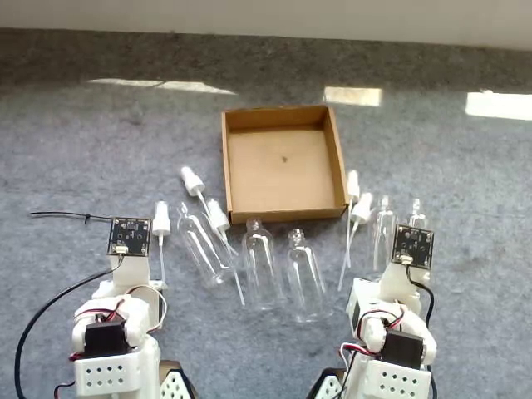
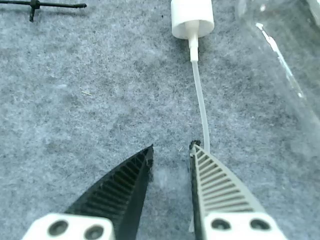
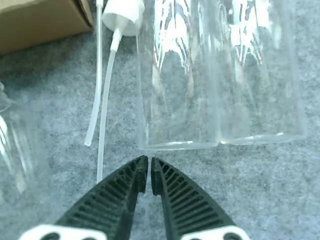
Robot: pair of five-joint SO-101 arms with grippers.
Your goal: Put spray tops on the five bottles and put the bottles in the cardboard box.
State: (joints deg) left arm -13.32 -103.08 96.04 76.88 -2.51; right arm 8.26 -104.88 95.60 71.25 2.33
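The cardboard box lies open on the grey carpet. Several clear bottles lie below it without tops, among them three between the arms. In the left wrist view my left gripper is open over bare carpet. A white spray top lies ahead of it, and its tube runs on under the white finger. My right gripper is shut with nothing in it, just short of the bases of two bottles lying side by side. Another spray top lies beside them.
Loose spray tops lie on either side of the box's near corners. A black cable tie lies on the carpet beyond the left gripper. A box corner and another bottle sit near the right gripper.
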